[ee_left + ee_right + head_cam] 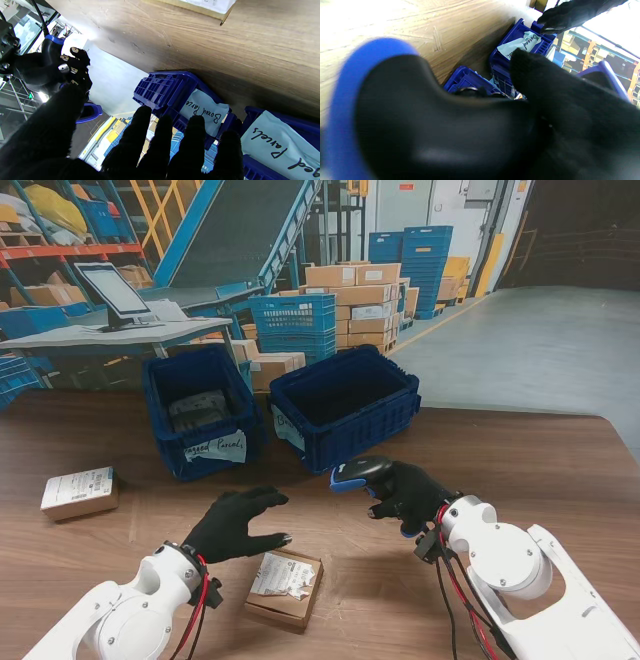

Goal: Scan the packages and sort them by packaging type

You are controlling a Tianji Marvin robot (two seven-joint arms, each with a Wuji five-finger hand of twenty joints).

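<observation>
A small cardboard box with a white label lies on the table near me, left of centre; its edge shows in the left wrist view. My left hand hovers just above and beyond it, open, fingers spread, holding nothing. My right hand is shut on a black and blue barcode scanner, whose head points left toward the box. The scanner fills the right wrist view. A second labelled box rests at the far left of the table.
Two blue bins stand at the table's far side: the left bin holds bagged parcels and carries a paper label, the right bin looks dark inside. Labels read "Bagged Parcels" on the left bin and "Boxed Parcels" on the right. Warehouse shelves, stacked cartons and a monitor lie beyond.
</observation>
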